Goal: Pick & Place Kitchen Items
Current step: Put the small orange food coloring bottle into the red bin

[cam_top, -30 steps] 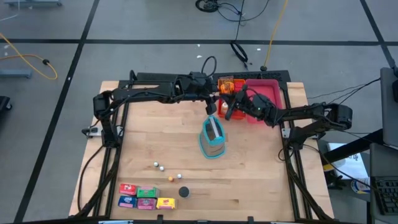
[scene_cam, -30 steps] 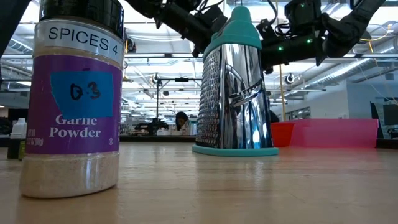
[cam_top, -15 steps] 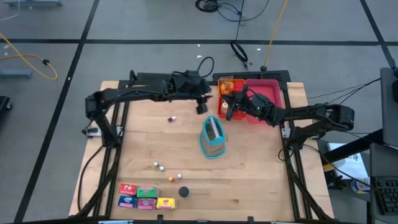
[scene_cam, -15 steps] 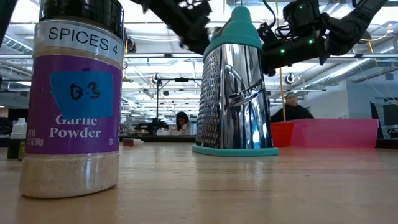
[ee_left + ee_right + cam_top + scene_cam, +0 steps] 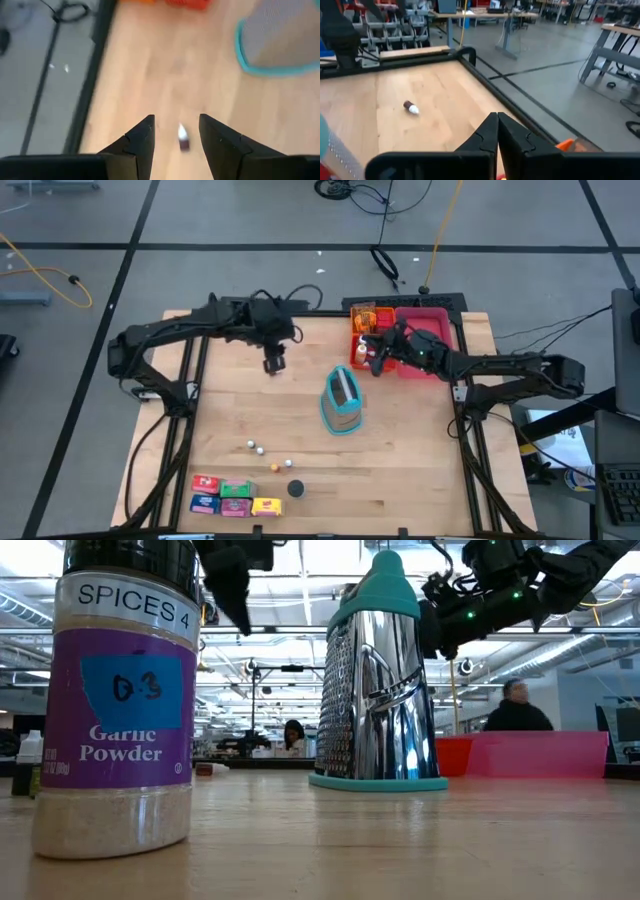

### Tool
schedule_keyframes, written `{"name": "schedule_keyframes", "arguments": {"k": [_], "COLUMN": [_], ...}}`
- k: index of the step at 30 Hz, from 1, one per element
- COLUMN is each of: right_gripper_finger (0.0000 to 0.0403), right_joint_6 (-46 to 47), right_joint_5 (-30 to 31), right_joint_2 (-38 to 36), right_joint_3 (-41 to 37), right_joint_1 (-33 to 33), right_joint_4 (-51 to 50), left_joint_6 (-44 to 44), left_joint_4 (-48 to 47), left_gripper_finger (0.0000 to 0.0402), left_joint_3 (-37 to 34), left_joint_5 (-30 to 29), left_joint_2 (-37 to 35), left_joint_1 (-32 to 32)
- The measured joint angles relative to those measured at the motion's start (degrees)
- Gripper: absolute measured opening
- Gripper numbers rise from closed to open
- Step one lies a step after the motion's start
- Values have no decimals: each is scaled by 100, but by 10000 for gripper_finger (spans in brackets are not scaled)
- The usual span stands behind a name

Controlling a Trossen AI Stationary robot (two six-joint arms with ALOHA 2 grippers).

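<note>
My left wrist view is blurred: the small bottle [image 5: 183, 139] shows no label; the grater [image 5: 280, 40] is cut off.

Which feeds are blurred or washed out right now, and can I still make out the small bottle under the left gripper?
Left wrist view: motion-smeared, but the small bottle still shows on the wood between the open left gripper fingers. Right wrist view: sharper, bottle lying on its side. Low view: bright ceiling lights behind, reflections on the grater, garlic powder jar looming close. High view: evenly lit.
</note>
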Motion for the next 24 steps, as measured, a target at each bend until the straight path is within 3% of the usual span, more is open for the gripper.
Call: {"name": "schedule_keyframes", "arguments": {"k": [7,15,24], "right_gripper_finger": [4,4,5], "right_joint_6": [34,-15,-20], "right_joint_5": [-204,-308,-310], "right_joint_2": [-4,0,0], "right_joint_3": [-2,-2,-2], "right_joint_1": [2,2,2], "right_joint_4": [-214,-215,-194], "left_joint_6": [187,-4,-282], "left_joint_4": [30,982,1348], "left_gripper_finger": [152,156,222], "left_joint_3": [-946,-2170,-2622], "left_joint_5": [-76,-534,-482], "left_joint_2": [15,15,15], "left_joint_1": [-215,-161,-32]}}
